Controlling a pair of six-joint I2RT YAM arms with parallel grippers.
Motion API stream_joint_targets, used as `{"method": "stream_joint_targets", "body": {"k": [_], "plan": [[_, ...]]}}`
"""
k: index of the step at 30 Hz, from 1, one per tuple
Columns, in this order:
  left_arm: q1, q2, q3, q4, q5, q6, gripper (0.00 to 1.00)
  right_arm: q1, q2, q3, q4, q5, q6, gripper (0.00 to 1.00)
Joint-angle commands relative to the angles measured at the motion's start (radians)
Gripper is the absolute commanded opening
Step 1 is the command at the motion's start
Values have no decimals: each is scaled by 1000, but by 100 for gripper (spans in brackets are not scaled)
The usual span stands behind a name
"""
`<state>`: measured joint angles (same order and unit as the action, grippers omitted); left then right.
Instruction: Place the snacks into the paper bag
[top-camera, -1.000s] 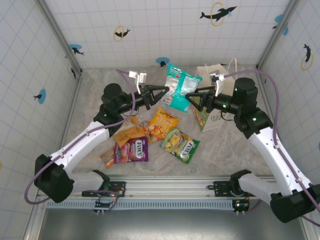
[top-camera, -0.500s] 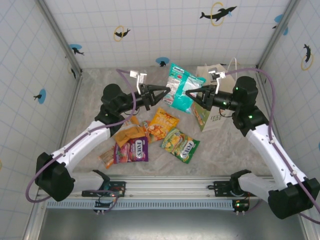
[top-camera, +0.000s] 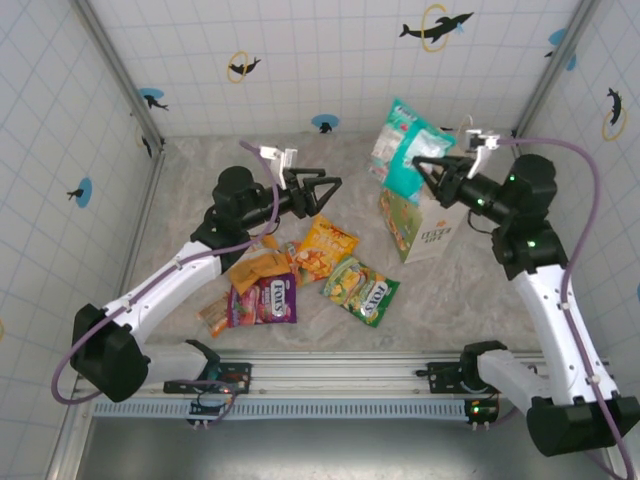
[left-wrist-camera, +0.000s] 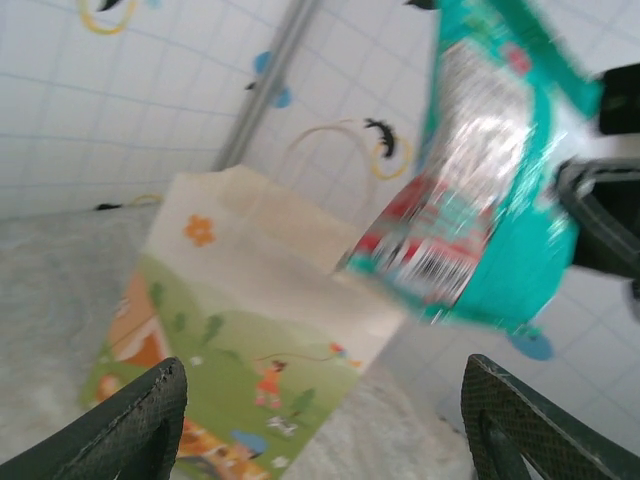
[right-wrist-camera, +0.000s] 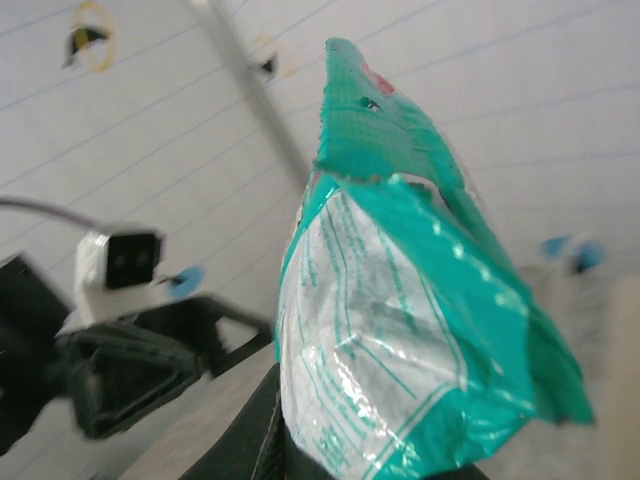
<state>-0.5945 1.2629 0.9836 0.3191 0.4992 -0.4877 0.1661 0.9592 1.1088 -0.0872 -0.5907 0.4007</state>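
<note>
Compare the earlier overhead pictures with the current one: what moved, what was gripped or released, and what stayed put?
The left gripper opened and let go of the teal packet. The right gripper, shut on it, carried it up and to the right, over towards the paper bag. The bag and the other packets on the table stayed put.

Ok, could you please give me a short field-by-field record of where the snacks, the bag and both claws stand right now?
left claw: open, empty, above the table
right claw: shut on teal packet, lifted off the table near the bag
paper bag: on the table, right side
snacks on the table: yellow-orange packet, green packet, purple packet, orange packet, slim orange bar
bag contents: cannot tell
</note>
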Motion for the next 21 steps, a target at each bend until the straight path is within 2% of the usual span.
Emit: {"method": "stream_joint_targets", "body": {"k": [1, 5, 8, 13, 21], "plan": [[1, -31, 14, -110, -145, 84, 73, -40, -70, 86, -41, 278, -80, 0], [1, -42, 4, -149, -197, 101, 73, -63, -115, 59, 3, 465, -98, 0], [0, -42, 1, -155, -203, 101, 72, -67, -107, 56, 4, 520, -106, 0], [1, -33, 1, -175, -218, 107, 72, -68, -33, 72, -56, 511, -127, 0], [0, 5, 12, -222, -229, 109, 72, -68, 107, 99, -139, 418, -219, 0]]}}
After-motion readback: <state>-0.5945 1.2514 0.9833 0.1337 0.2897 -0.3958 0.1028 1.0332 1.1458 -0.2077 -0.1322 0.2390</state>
